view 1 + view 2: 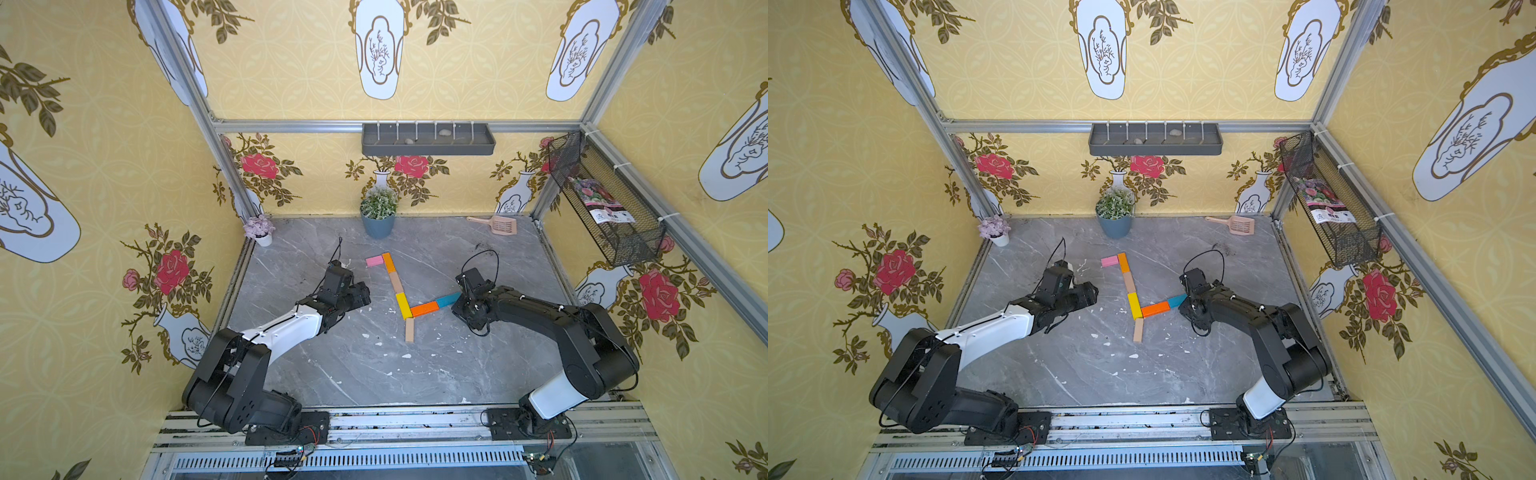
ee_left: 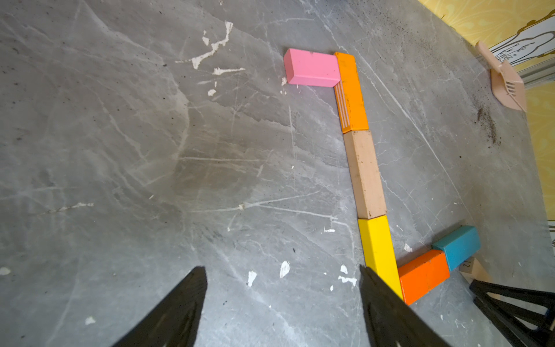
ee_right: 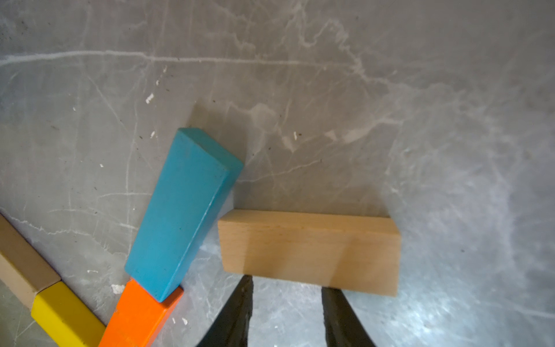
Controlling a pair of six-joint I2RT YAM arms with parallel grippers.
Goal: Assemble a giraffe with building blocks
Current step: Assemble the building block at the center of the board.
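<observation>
The giraffe (image 1: 399, 291) lies flat on the grey table: pink head (image 2: 312, 68), then an orange (image 2: 351, 93), tan (image 2: 366, 174) and yellow (image 2: 378, 249) neck. An orange (image 2: 423, 275) and blue (image 3: 183, 210) body branch right, and one tan leg (image 1: 409, 329) points toward me. Another tan block (image 3: 309, 252) lies crosswise just beyond the blue block's end. It is hidden under my right gripper (image 1: 459, 301) in both top views. The right gripper (image 3: 287, 282) has a narrow gap with only table between its fingers, whose tips meet that block's near long side. My left gripper (image 2: 282, 267) hovers open and empty left of the yellow block.
A blue pot with a green plant (image 1: 378, 216) stands at the back centre. A small white pot with pink flowers (image 1: 259, 230) is in the back left corner. A peach scoop (image 1: 496, 224) lies at the back right. A wire basket (image 1: 611, 208) hangs on the right wall.
</observation>
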